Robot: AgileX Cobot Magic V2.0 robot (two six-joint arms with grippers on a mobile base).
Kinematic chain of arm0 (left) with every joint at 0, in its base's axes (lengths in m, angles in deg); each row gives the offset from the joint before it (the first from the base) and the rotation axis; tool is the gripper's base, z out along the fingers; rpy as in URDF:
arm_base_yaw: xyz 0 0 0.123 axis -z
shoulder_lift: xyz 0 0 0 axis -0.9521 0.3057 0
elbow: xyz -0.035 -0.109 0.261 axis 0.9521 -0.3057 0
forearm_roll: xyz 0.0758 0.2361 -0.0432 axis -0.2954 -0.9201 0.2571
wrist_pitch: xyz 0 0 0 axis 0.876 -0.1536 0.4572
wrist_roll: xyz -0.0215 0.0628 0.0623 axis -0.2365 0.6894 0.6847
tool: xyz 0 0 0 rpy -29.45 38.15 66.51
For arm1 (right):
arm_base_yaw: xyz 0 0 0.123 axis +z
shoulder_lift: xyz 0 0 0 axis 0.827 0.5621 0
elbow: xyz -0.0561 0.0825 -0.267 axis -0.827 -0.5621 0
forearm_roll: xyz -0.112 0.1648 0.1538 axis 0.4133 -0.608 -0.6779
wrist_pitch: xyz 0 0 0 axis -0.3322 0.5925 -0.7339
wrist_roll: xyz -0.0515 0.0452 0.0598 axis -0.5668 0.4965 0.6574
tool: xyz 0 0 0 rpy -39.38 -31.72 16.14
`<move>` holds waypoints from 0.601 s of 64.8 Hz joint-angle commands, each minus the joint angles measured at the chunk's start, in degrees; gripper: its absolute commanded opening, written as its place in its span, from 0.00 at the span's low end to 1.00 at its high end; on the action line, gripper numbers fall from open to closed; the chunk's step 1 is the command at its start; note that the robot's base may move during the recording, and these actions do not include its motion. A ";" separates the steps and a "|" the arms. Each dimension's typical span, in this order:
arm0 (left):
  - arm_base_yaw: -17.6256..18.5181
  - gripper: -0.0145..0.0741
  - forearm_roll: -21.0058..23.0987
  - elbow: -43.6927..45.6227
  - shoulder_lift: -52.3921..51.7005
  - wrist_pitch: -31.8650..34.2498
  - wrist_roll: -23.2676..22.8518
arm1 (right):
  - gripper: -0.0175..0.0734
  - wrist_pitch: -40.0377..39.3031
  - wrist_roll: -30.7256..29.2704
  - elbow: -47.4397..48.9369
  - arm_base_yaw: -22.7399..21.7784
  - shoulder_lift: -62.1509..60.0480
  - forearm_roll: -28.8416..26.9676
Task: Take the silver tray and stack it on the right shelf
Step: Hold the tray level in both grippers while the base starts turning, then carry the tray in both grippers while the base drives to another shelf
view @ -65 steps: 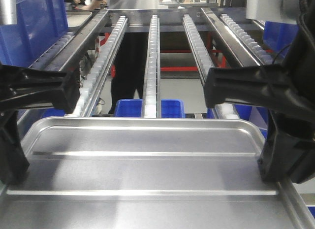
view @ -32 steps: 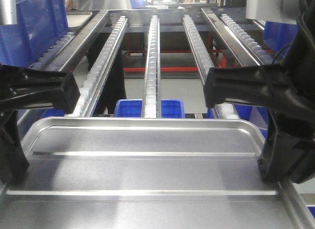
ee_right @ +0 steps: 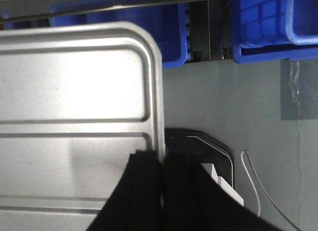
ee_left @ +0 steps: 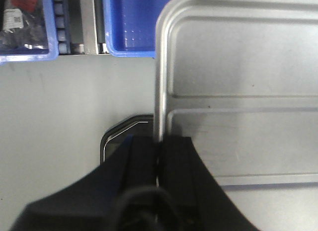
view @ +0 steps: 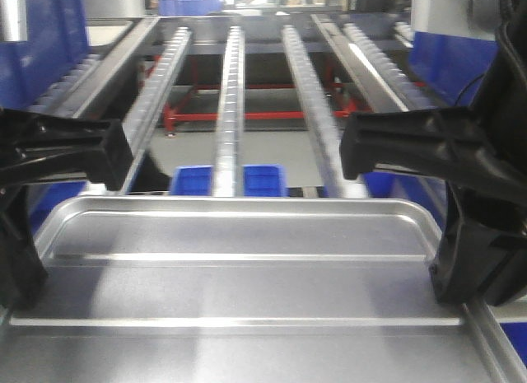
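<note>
A: Status?

B: My left gripper is clamped narrow on the left rim of the silver tray. My right gripper pinches the right rim the same way.

A: Where does the tray sit?

B: It hangs level between my two arms, above the grey floor, with its ridges running side to side. The roller shelf slopes up ahead of its far edge, and the tray is not on the rails. Blue bins stand just beyond that edge, under the shelf.
</note>
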 commanded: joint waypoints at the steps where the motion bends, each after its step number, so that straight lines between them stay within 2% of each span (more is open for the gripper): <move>1: 0.31 0.06 -2.24 1.26 -1.58 -4.14 0.34 | 0.26 2.95 0.01 1.20 -0.39 -1.12 3.60; 39: 0.31 0.06 -2.24 1.26 -1.58 -4.14 0.34 | 0.26 2.95 0.01 1.20 -0.39 -1.12 3.60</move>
